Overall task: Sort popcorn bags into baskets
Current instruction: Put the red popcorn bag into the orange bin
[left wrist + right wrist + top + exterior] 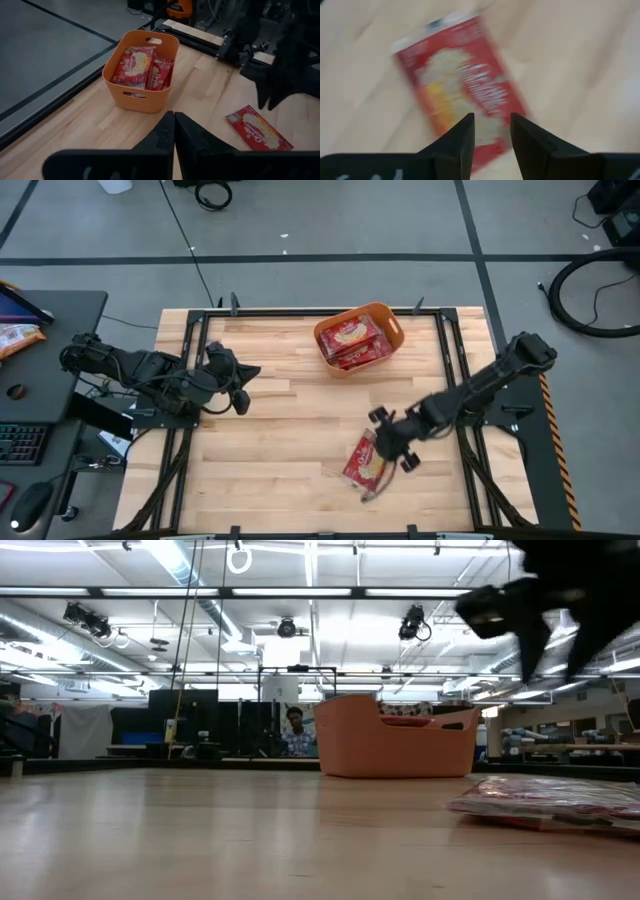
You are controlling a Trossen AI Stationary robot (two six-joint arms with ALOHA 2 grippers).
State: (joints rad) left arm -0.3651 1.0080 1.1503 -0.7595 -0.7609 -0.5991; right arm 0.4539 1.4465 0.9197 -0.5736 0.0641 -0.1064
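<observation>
One red popcorn bag (362,463) lies flat on the wood near the table's near edge, right of centre; it also shows in the low view (560,802) and the left wrist view (260,127). My right gripper (390,442) hangs open above this bag's far end, clear of it (545,615), its fingers astride the bag in the right wrist view (491,132). The orange basket (390,315) stands at the table's far middle with several red bags (352,340) inside. My left gripper (235,375) is shut and waits at the table's left (174,125).
Black frame rails (200,360) run along the table's sides. A dark desk (50,380) with a keyboard and an orange snack bag (15,335) stands left of the table. Bare wood lies between basket and lone bag. A person (295,730) sits far behind.
</observation>
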